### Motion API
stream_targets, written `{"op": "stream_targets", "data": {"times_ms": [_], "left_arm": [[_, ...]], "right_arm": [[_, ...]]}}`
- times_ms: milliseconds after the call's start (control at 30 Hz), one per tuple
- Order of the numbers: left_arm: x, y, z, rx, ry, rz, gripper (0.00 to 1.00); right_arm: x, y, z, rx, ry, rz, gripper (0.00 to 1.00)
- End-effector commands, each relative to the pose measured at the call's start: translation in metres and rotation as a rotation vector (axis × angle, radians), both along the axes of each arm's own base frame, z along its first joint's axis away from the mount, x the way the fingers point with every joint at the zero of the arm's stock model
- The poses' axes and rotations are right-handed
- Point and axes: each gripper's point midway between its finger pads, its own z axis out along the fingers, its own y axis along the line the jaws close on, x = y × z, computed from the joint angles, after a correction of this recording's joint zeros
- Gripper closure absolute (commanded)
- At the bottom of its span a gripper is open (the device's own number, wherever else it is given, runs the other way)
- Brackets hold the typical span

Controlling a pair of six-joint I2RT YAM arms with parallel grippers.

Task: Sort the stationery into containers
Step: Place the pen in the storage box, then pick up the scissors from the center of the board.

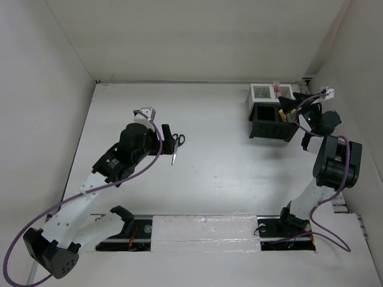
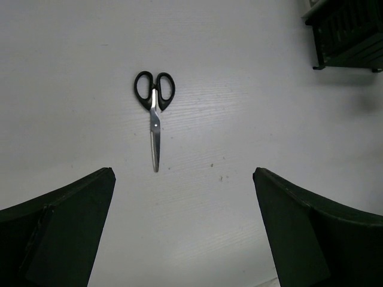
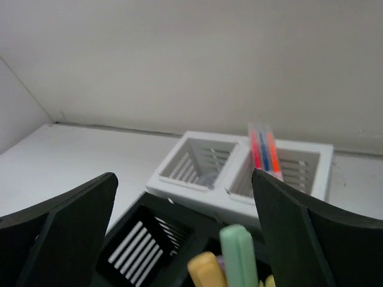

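On the matte white table [image 1: 221, 167], between plain white walls [image 1: 197, 36], black-handled scissors [image 2: 154, 113] with slim steel blades lay closed just ahead of the left tool [image 2: 182, 174], its fingers spread and empty. Above the black slatted organiser [image 3: 143, 251], the right tool [image 3: 184, 176] also gaped, empty; a chunky green highlighter [image 3: 238, 254] stood inside, thin pens [image 3: 263, 146] in the adjoining white box [image 3: 197, 161].

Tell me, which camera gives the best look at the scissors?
The left wrist view: the scissors lie whole, large and uncovered, handles and blades clear. The top view shows them tiny. The right wrist view misses them entirely.
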Motion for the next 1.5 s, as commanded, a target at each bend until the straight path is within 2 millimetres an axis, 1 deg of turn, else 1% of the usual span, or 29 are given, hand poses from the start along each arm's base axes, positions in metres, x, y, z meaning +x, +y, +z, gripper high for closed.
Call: {"op": "stream_targets", "data": {"times_ms": [0,67,100,133,167,200,233,267,300,367,400,433,467,533,567,600,667,700,800,833,933,1133,1167,1200,1267,1300,1367,1433,1467], "left_arm": [[0.016,0.017,-0.003,0.031,0.018,0.125,0.0],[0.024,0.019,-0.005,0.027,0.037,0.149,0.0],[0.025,0.019,-0.008,0.039,0.055,0.149,0.0],[0.027,0.017,-0.018,0.053,0.102,0.158,0.0],[0.032,0.015,-0.012,0.043,0.096,0.176,0.0],[0.033,0.014,-0.014,0.04,0.114,0.184,0.0],[0.037,0.008,-0.012,0.018,0.13,0.187,0.0],[0.039,0.007,-0.016,0.016,0.145,0.194,0.0],[0.041,0.005,-0.015,-0.002,0.152,0.206,0.0],[0.046,-0.002,-0.024,-0.025,0.186,0.22,0.0],[0.047,-0.007,-0.03,-0.033,0.212,0.215,0.0],[0.05,-0.009,-0.032,-0.04,0.225,0.225,0.0],[0.055,-0.013,-0.046,-0.026,0.257,0.233,0.0],[0.063,-0.02,-0.057,-0.039,0.282,0.24,0.0],[0.067,-0.023,-0.064,-0.039,0.296,0.248,0.0],[0.072,-0.023,-0.082,-0.014,0.327,0.269,0.0],[0.08,-0.019,-0.096,0.019,0.344,0.322,0.0],[0.081,-0.018,-0.112,0.054,0.374,0.335,0.0],[0.087,-0.014,-0.13,0.084,0.382,0.369,0.0],[0.092,-0.013,-0.14,0.086,0.386,0.379,0.0],[0.097,-0.018,-0.153,0.112,0.385,0.333,0.04],[0.118,-0.026,-0.155,0.149,0.366,0.309,0.04],[0.119,-0.024,-0.16,0.168,0.376,0.319,0.05],[0.124,-0.025,-0.154,0.168,0.356,0.319,0.05],[0.129,-0.022,-0.155,0.184,0.353,0.354,0.08],[0.129,-0.012,-0.161,0.21,0.385,0.387,0.1],[0.138,-0.004,-0.154,0.19,0.388,0.443,0.15],[0.141,0.01,-0.159,0.192,0.405,0.491,0.18],[0.141,0.01,-0.159,0.182,0.406,0.499,0.19]], "right_arm": [[-0.041,0.046,0.127,-0.204,-0.523,0.076,0.0],[-0.031,0.066,0.13,-0.198,-0.487,0.092,0.0],[-0.034,0.074,0.138,-0.204,-0.488,0.093,0.0],[-0.032,0.079,0.14,-0.233,-0.489,0.078,0.0],[-0.023,0.084,0.129,-0.217,-0.401,0.072,0.0],[-0.021,0.099,0.131,-0.203,-0.376,0.057,0.0],[-0.028,0.105,0.145,-0.259,-0.406,0.018,0.0],[-0.028,0.113,0.15,-0.275,-0.388,-0.013,0.0],[-0.016,0.127,0.122,-0.262,-0.196,-0.096,0.0],[-0.03,0.14,0.143,-0.362,-0.165,-0.237,0.0],[-0.035,0.147,0.125,-0.396,-0.057,-0.27,0.0],[-0.045,0.162,0.125,-0.385,-0.019,-0.318,0.0],[-0.055,0.167,0.13,-0.372,-0.015,-0.313,0.0],[-0.069,0.183,0.125,-0.331,-0.009,-0.203,0.0],[-0.076,0.189,0.115,-0.322,0.003,-0.157,0.0],[-0.085,0.186,0.121,-0.286,0.005,-0.143,0.02],[-0.096,0.192,0.114,-0.283,0.04,-0.104,0.03],[-0.103,0.189,0.12,-0.28,0.033,-0.104,0.03],[-0.118,0.198,0.118,-0.264,0.042,-0.059,0.04],[-0.124,0.199,0.127,-0.23,0.031,-0.046,0.04],[-0.135,0.21,0.122,-0.226,0.03,0.012,0.04],[-0.142,0.228,0.114,-0.227,0.044,0.071,0.06],[-0.14,0.229,0.107,-0.235,0.061,0.072,0.06],[-0.14,0.229,0.106,-0.235,0.061,0.072,0.06],[-0.14,0.234,0.103,-0.239,0.068,0.084,0.06],[-0.139,0.238,0.099,-0.245,0.078,0.094,0.06],[-0.141,0.241,0.099,-0.245,0.077,0.103,0.06],[-0.139,0.242,0.095,-0.249,0.085,0.104,0.06],[-0.142,0.246,0.095,-0.25,0.084,0.115,0.06]]}}
